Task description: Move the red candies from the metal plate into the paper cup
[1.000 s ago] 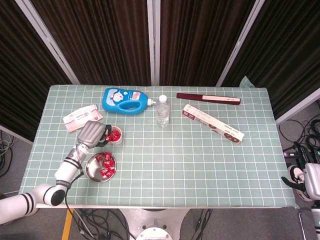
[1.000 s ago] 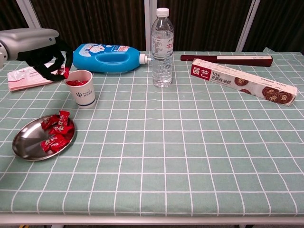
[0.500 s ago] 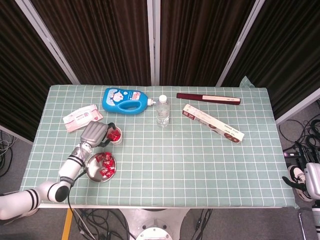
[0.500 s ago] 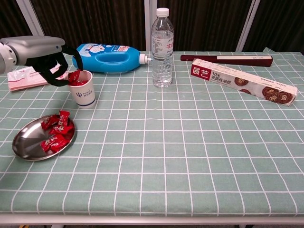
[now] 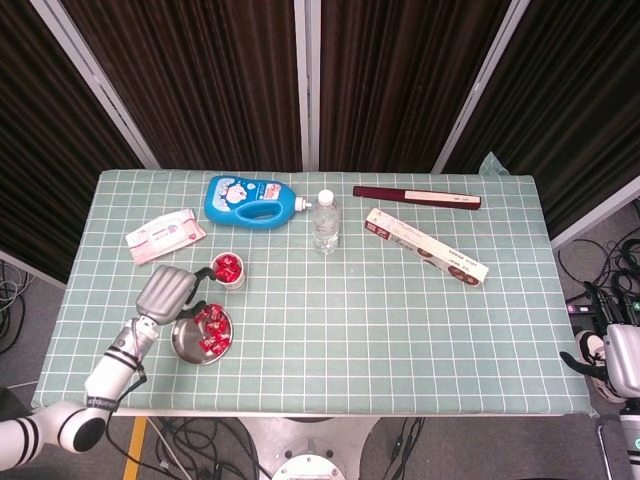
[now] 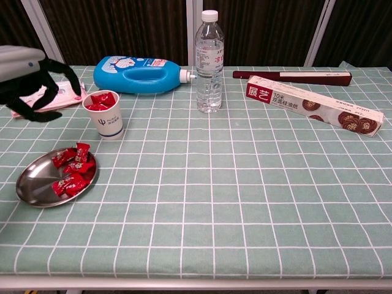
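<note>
Left of the metal plate (image 5: 183, 343) hovers the left robot hand (image 5: 168, 293), its dark fingers (image 6: 38, 92) spread and curved downward with nothing between them; the chest view cuts off most of its grey back at the frame edge, so only the fingers and a strip of the shell show there. The right robot hand (image 5: 622, 362) sits far off beside the desk (image 5: 400, 320) at the frame's edge, mostly cropped, and I cannot tell how its fingers stand. On the plate's right half lie the red candies (image 6: 72, 169), bunched and overlapping so that an exact count is hard; about six wrappers can be made out. One paper cup (image 6: 104, 116) stands upright just behind the plate, apart from it, with more red candies (image 6: 101, 101) heaped in it up to the rim; how many are inside is hidden by the cup wall. Behind the hand lies one pink packet of wipes (image 5: 165, 235), partly covered by the fingers in the chest view. Further back lies one blue jug (image 5: 254, 201) on its side, its cap toward one clear water bottle (image 6: 209, 61) standing upright. To the right lie one long white box (image 6: 312, 105) printed with biscuits and, behind it, one slim dark red box (image 5: 416, 197). The print on the cup and boxes is too small to read fully.
</note>
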Robot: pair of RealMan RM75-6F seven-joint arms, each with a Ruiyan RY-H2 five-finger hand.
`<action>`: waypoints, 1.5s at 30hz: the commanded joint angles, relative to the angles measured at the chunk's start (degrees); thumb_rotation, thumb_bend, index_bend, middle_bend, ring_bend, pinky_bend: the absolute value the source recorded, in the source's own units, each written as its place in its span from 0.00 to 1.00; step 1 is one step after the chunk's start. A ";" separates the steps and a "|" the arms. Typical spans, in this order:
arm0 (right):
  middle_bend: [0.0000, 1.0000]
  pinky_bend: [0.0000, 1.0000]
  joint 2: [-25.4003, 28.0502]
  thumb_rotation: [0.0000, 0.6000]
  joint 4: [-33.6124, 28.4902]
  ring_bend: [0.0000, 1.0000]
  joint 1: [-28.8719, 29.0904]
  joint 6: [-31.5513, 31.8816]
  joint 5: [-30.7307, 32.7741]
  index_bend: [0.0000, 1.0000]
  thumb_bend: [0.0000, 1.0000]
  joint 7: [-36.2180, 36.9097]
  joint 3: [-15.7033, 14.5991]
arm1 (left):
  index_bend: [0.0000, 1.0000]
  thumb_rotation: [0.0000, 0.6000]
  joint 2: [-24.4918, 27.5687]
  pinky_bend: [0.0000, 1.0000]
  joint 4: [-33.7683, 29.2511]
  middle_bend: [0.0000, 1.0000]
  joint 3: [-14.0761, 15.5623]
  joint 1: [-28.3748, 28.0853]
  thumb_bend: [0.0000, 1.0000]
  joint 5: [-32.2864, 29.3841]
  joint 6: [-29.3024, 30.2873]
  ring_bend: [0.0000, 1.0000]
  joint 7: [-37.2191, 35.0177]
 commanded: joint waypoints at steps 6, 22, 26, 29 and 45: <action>0.14 0.35 0.08 1.00 -0.22 0.00 0.02 0.13 -0.17 0.00 0.03 0.05 0.01 | 0.43 1.00 -4.86 1.00 4.00 0.82 3.13 0.57 0.32 1.21 -2.74 0.93 1.87; 0.14 0.35 0.19 1.00 -0.47 0.00 -0.06 0.11 0.05 0.00 0.03 -0.22 -0.06 | 0.43 1.00 -7.02 1.00 6.28 0.82 4.06 -0.04 0.32 -3.95 -8.23 0.93 7.80; 0.14 0.35 0.15 1.00 -0.61 0.00 -0.01 0.12 0.01 0.00 0.03 -0.39 -0.05 | 0.44 1.00 -6.78 1.00 5.93 0.82 4.25 -0.11 0.32 -4.72 -8.87 0.93 8.53; 0.14 0.35 0.19 1.00 -0.73 0.00 0.03 0.02 0.12 0.00 0.03 -0.57 -0.04 | 0.44 1.00 -6.95 1.00 5.93 0.82 4.08 -0.03 0.32 -4.91 -8.72 0.93 8.39; 0.14 0.35 0.33 1.00 -0.94 0.00 -0.04 -0.08 0.49 0.00 0.03 -0.63 -0.05 | 0.52 1.00 -10.00 1.00 10.02 0.83 2.97 -0.80 0.31 -6.02 -10.31 0.93 6.91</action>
